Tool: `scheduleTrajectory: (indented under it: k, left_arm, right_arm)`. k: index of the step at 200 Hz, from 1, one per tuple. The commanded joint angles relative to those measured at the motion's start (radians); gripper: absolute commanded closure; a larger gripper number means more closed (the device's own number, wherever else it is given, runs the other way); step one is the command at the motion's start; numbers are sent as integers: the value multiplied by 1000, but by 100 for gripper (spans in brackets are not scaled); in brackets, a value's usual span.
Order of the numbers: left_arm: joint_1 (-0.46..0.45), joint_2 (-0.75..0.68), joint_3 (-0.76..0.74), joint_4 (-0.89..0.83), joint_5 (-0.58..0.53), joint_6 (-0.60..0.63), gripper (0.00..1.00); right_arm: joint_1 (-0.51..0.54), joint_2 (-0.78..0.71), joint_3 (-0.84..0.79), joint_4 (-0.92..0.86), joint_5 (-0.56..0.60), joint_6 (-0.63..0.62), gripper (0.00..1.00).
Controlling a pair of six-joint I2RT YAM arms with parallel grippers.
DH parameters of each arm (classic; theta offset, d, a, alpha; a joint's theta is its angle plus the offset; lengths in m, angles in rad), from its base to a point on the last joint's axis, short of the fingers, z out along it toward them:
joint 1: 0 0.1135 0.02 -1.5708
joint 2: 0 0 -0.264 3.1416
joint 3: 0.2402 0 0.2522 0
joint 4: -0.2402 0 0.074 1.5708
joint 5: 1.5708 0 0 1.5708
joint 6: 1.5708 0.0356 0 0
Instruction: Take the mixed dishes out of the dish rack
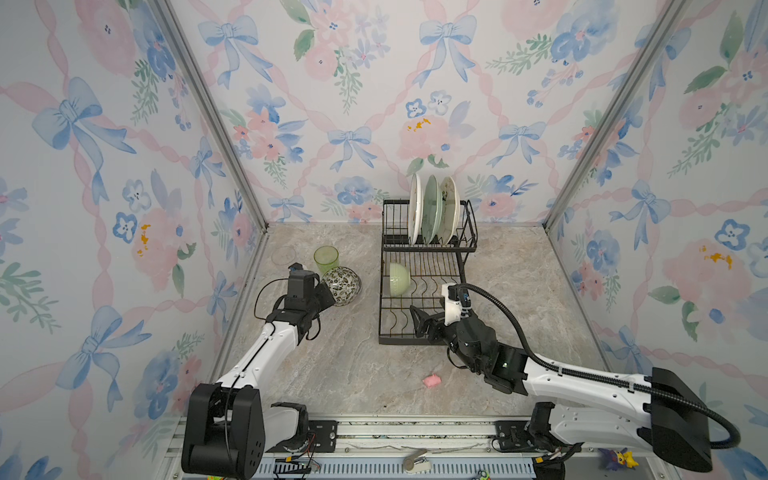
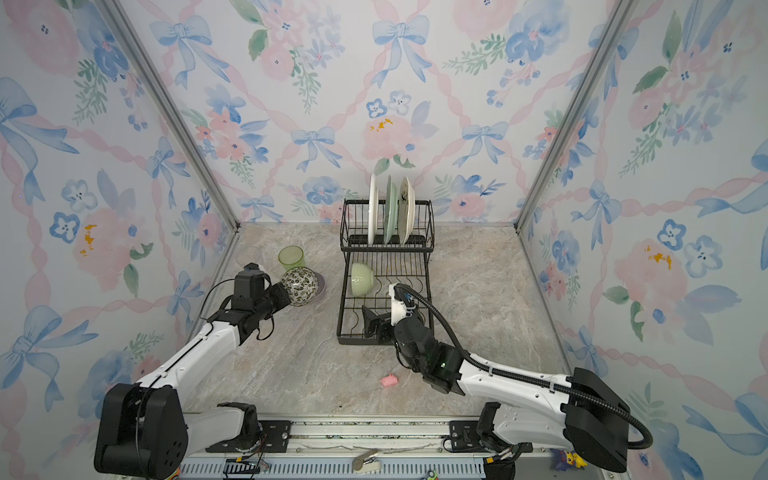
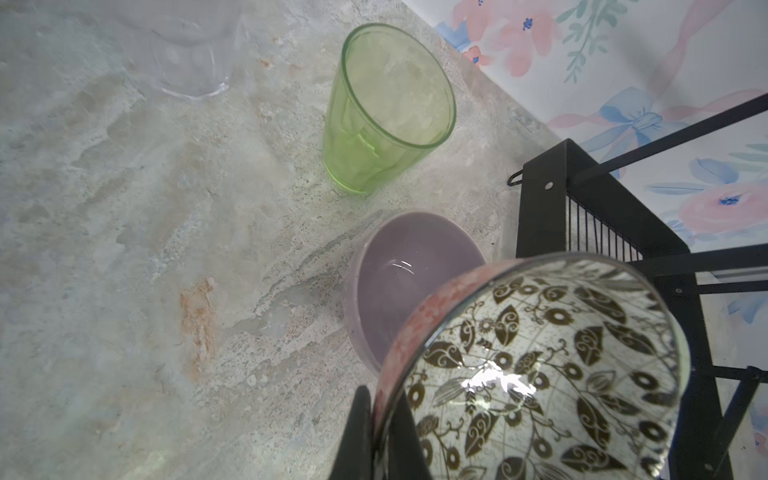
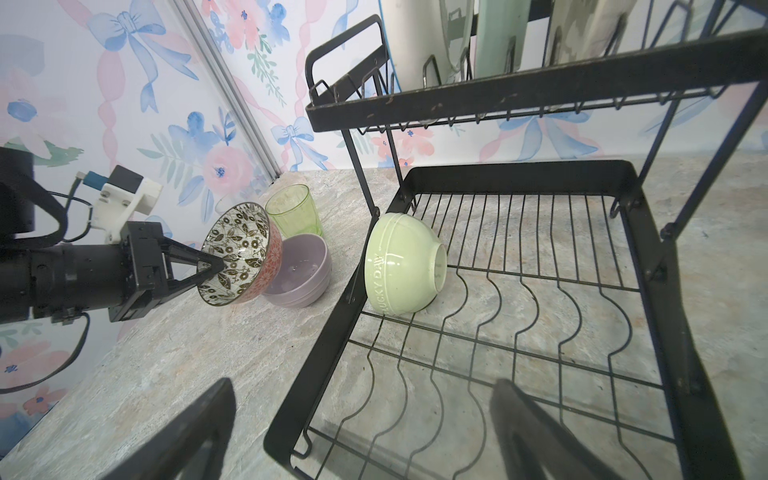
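Glossy, leaf-printed inside: clamped pink-patterned bowl (image 4: 245,249) in left gripper (image 4: 214,266) jaws; held right gripper (image 4: 363,384) jaws apart over wavy-wired dish rack (image 4: 519,174).

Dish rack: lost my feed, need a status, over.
Left claw shut on patterned bowl, tilted, next to lavender bowl. Right claw open at near end of rack. Green bowl, three plates left in rack. Nothing blocks green bowl.
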Motion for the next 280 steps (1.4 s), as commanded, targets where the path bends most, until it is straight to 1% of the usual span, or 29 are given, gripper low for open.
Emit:
scheduleTrajectory:
  k: [1,43,90,123,165,237,244,248,257,268,277,280]
  left_arm:
    - [10,53,84,78,8,-10,100]
    - [11,132,155,77,16,4,100]
    - [11,185,172,73,63,9,100]
    - [10,198,169,61,61,19,100]
    - [8,196,162,51,10,34,100]
    - [7,226,151,45,25,36,100]
    - [7,230,152,46,24,37,97]
    - [7,230,152,45,24,38,93]
    - [7,231,153,45,23,38,80]
    - [7,230,156,45,23,38,69]
    - [7,229,161,45,22,38,57]
    - [7,228,162,45,23,38,56]
  right_arm:
    - [-15,-34,-27,-8,-7,-5,3]
    - [-46,-66,-58,-27,-13,22,3]
    - [-70,-90,-81,-41,-12,44,3]
    - [-77,-93,-88,-51,-15,58,3]
    - [-80,-91,-87,-54,-18,63,3]
    - [-86,-81,-84,-67,-20,79,3]
    - [-86,-80,-83,-69,-20,80,3]
    - [-87,-79,-83,-70,-20,80,3]
    - [-87,-77,-81,-72,-21,80,3]
    - [-87,-78,-80,-74,-23,81,3]
    - [-88,-75,-80,-73,-23,80,3]
    - [-88,-76,-80,-73,-23,81,3]
